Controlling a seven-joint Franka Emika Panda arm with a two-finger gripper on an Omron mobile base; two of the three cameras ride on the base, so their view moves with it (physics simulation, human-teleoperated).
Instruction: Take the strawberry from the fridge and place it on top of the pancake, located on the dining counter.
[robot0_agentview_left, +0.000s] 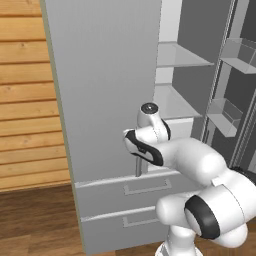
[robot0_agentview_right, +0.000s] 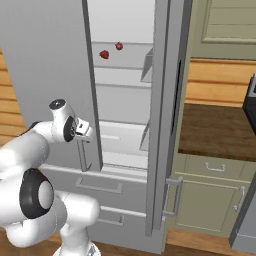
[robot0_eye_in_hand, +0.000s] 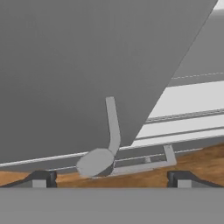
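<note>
While the white arm reaches forward at the height of the fridge's lower door edge, the gripper (robot0_eye_in_hand: 109, 178) is seen in the hand view with its two dark fingertips (robot0_eye_in_hand: 41, 178) spread wide apart and nothing held between them. Just beyond the tips, the grey vertical bar handle (robot0_eye_in_hand: 112, 124) of the left door is viewed end-on, its rounded foot nearest the camera. In the right base view the same handle (robot0_agentview_right: 82, 152) stands just beside the hand. The tall light-grey fridge (robot0_agentview_left: 107, 90) is shown with its left door shut, its right door swung open, and two lower drawers (robot0_agentview_left: 130, 192) shut beneath. Farther in, on an upper pale shelf (robot0_agentview_right: 122, 62), a small red strawberry (robot0_agentview_right: 104, 54) is seen, with a second small dark-red fruit (robot0_agentview_right: 119, 46) near it, slightly behind.
</note>
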